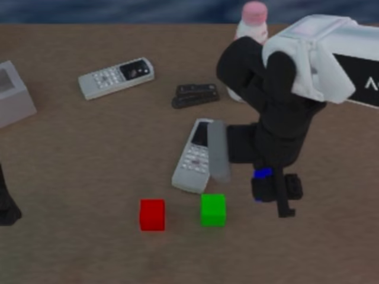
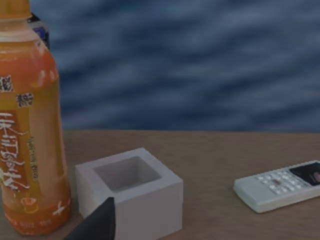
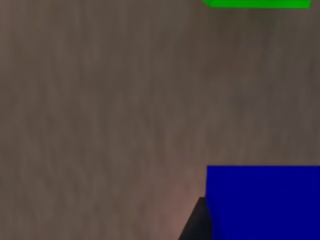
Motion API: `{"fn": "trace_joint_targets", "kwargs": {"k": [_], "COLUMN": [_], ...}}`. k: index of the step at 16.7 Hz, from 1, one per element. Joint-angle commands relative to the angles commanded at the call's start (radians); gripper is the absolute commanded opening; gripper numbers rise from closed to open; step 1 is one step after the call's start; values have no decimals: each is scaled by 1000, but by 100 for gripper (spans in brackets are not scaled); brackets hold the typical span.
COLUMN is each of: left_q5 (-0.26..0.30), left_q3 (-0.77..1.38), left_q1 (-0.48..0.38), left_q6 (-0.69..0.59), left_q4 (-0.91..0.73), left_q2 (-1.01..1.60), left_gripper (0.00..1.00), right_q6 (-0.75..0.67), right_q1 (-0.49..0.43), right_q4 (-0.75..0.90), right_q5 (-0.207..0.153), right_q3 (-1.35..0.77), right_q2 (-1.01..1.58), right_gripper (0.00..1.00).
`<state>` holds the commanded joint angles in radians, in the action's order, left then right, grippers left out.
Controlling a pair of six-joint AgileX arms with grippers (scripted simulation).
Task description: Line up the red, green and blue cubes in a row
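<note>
The red cube (image 1: pixel 152 214) and the green cube (image 1: pixel 213 209) sit side by side near the table's front, a gap apart. Only a sliver of the blue cube (image 1: pixel 262 173) shows in the top view, under my right arm. My right gripper (image 1: pixel 273 192) is shut on it, low over the table just right of the green cube. In the right wrist view the blue cube (image 3: pixel 265 200) looms large against one dark finger (image 3: pixel 197 222), and the green cube's edge (image 3: pixel 260 3) lies beyond. My left gripper (image 1: pixel 7 210) is parked at the left edge, open.
Two grey remotes (image 1: pixel 116 77) (image 1: pixel 194 157) lie behind the cubes, along with a black object (image 1: pixel 195 94) and a pink-capped bottle (image 1: pixel 253 21). A pale grey hollow block (image 1: pixel 12 92) stands far left, and the left wrist view shows an orange bottle (image 2: pixel 30 125) beside it.
</note>
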<state>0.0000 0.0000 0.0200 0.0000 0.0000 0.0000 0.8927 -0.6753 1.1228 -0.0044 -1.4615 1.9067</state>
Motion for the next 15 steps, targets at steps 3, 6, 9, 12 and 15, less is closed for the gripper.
{"fn": "trace_joint_targets", "kwargs": {"k": [3, 6, 9, 12, 15], "left_q5": [0, 0, 0, 0, 0], "left_q3": [0, 0, 0, 0, 0], "left_q1": [0, 0, 0, 0, 0], "left_q6": [0, 0, 0, 0, 0], "left_q4": [0, 0, 0, 0, 0], "left_q2": [0, 0, 0, 0, 0], "left_gripper": [100, 100, 100, 100, 100], "right_q6": [-1, -5, -6, -3, -2], "right_q1": [4, 7, 5, 0, -1], "right_q4": [0, -41, -163, -251, -259], "right_q5": [-1, 0, 1, 1, 1], "right_q3": [-4, 29, 105, 168, 176], "right_q2": [5, 15, 48, 79, 84], "right_gripper": [0, 0, 0, 0, 0]}}
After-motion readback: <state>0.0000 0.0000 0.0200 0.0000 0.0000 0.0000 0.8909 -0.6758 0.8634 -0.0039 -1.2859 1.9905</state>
